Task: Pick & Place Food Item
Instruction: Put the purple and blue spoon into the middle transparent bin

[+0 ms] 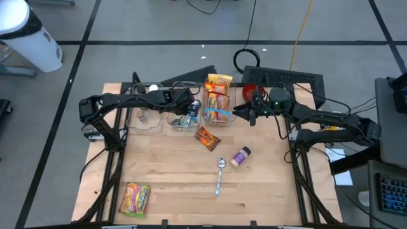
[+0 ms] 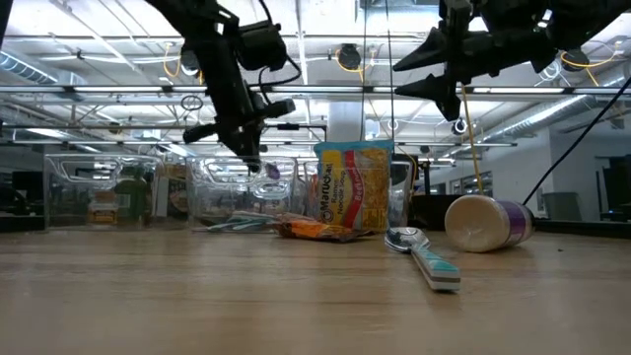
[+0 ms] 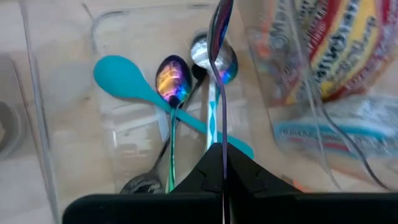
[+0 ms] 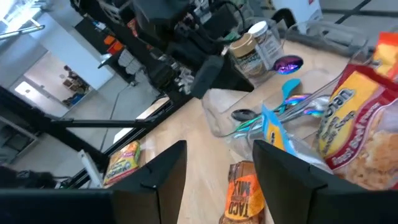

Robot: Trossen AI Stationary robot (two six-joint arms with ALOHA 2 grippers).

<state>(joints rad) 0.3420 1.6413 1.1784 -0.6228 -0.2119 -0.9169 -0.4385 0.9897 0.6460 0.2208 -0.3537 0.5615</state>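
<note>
My left gripper (image 1: pixel 193 109) hovers over a clear bin (image 3: pixel 43 124) of spoons and is shut on a thin spoon with an iridescent bowl (image 3: pixel 219 28). Its bowl also shows in the low view (image 2: pixel 271 171), above the bin. My right gripper (image 4: pixel 217 168) stands open and empty, higher up near the table's far right (image 1: pixel 248 112). An orange taco-mix packet (image 1: pixel 206 137) lies flat on the table in front of the bins. Yellow snack bags (image 1: pixel 218 98) stand in the bin next to the spoon bin. Another yellow bag (image 1: pixel 135 197) lies near the front left corner. My left gripper pinches the spoon's thin handle (image 3: pixel 224 146) between its two fingers, which run along the handle. The fingers slant down from above. The spoon juts out beyond the fingertips, bowl end lowest, lifted clear above the spoons lying in the bin.
A teal spoon (image 3: pixel 124 78) and other iridescent spoons (image 3: pixel 173 84) lie in the bin. A loose spoon (image 1: pixel 219 172) and a small tipped jar (image 1: pixel 240 156) lie mid-table. A further clear bin (image 1: pixel 143 117) with jars stands at the far left.
</note>
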